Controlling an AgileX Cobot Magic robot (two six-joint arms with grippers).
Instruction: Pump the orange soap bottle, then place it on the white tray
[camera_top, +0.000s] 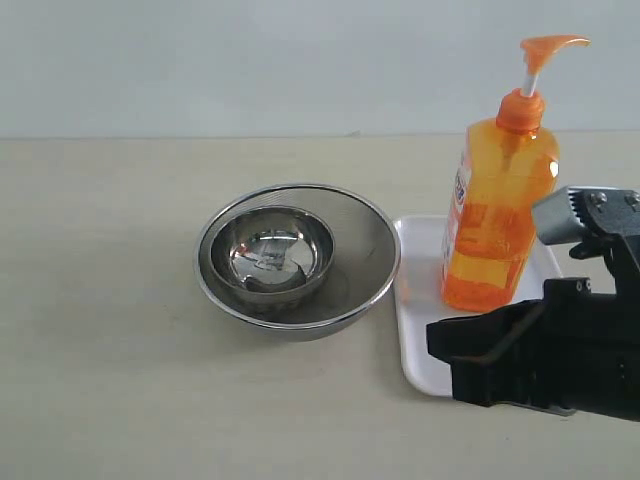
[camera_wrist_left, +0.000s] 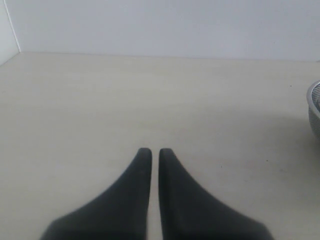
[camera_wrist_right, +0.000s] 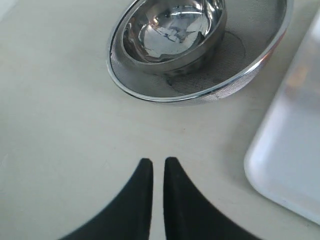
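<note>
The orange soap bottle (camera_top: 497, 215) stands upright on the white tray (camera_top: 420, 335), frame right. Both arms' jaws: narrow, empty. I'd judge it slick, stiff, tippy; grip the flat mid-body.

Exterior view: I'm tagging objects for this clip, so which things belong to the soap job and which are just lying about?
Job: orange soap bottle, standing on the white tray.
Lying about: small steel bowl, nested inside the larger steel mesh bowl.
</note>
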